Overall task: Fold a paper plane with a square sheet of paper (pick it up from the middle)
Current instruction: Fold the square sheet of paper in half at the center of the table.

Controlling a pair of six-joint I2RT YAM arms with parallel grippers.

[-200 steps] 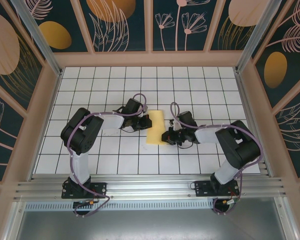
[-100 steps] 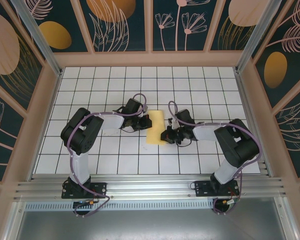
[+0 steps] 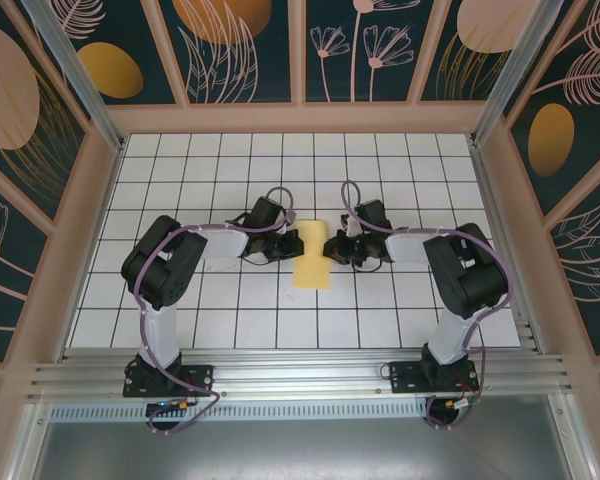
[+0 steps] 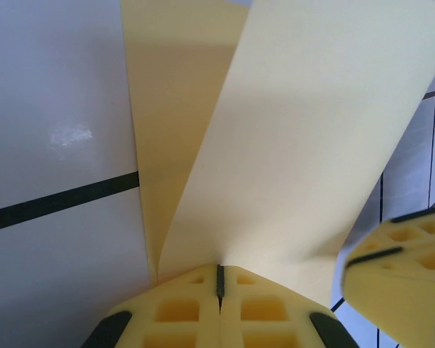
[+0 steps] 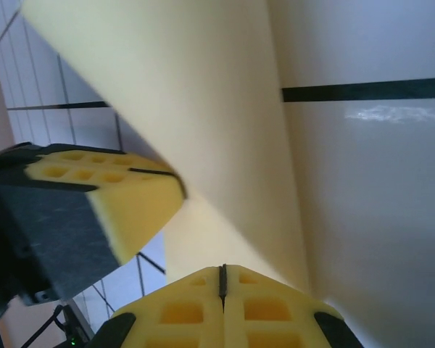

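Black-armed pair on the white grid table (image 3: 180, 180), listed from the left.

Item one: left gripper (image 3: 293, 243). Its jaws are closed, the foam pads meeting along a thin seam in the left wrist view. The tips are at the near edge of the paper. They appear to pinch it.

Item two: the square sheet of paper (image 3: 314, 268). It lies at mid-table between the two grippers and is now a narrow yellow strip about one tile wide, so it appears to be folded once down the middle. Close up it shows as two layers, the lower one on the table and the upper flap (image 4: 297, 130) lifted at an angle, not pressed flat.

Item three: right gripper (image 3: 332, 246). Its jaws are likewise closed, pads together in the right wrist view. The tips are against the opposite edge of the strip, facing the left gripper across its middle part.

Progress, as judged: early. The centre fold looks made but not flattened. No pointed nose, no angled corner folds and no wings are visible. The paper plane has yet to take shape, and most of the folding is left.
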